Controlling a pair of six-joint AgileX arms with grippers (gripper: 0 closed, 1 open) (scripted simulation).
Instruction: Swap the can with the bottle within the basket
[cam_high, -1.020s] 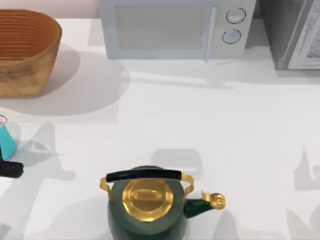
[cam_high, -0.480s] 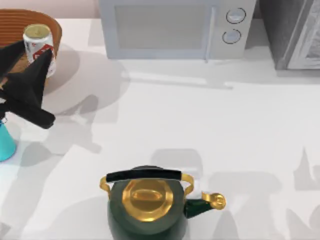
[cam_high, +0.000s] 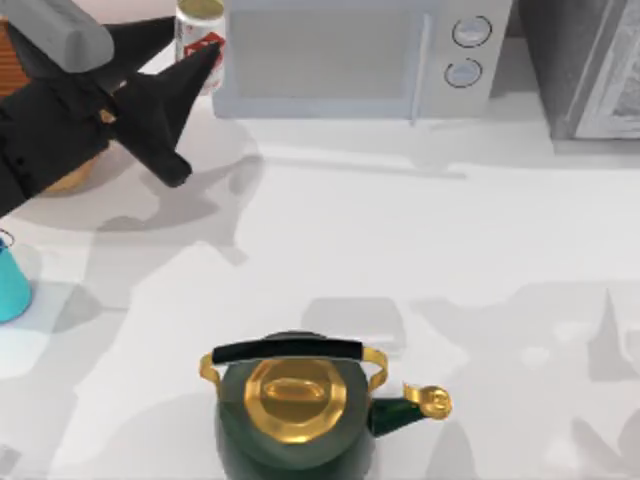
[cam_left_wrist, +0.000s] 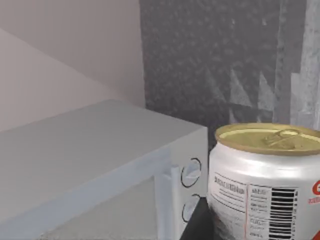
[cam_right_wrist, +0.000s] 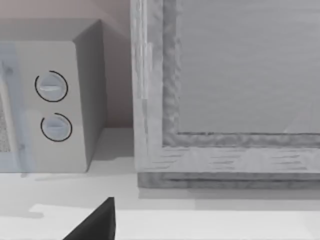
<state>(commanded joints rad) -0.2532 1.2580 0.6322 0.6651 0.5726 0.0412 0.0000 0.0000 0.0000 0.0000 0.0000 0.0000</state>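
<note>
Left gripper has risen rightward, clenched on the can.

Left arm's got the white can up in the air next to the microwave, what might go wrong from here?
1. The can hangs right by the microwave corner in the top view; a swing that way may knock it out of the left gripper.
2. The left arm crosses over the basket, so coming down carelessly might nudge or tip the basket.
</note>
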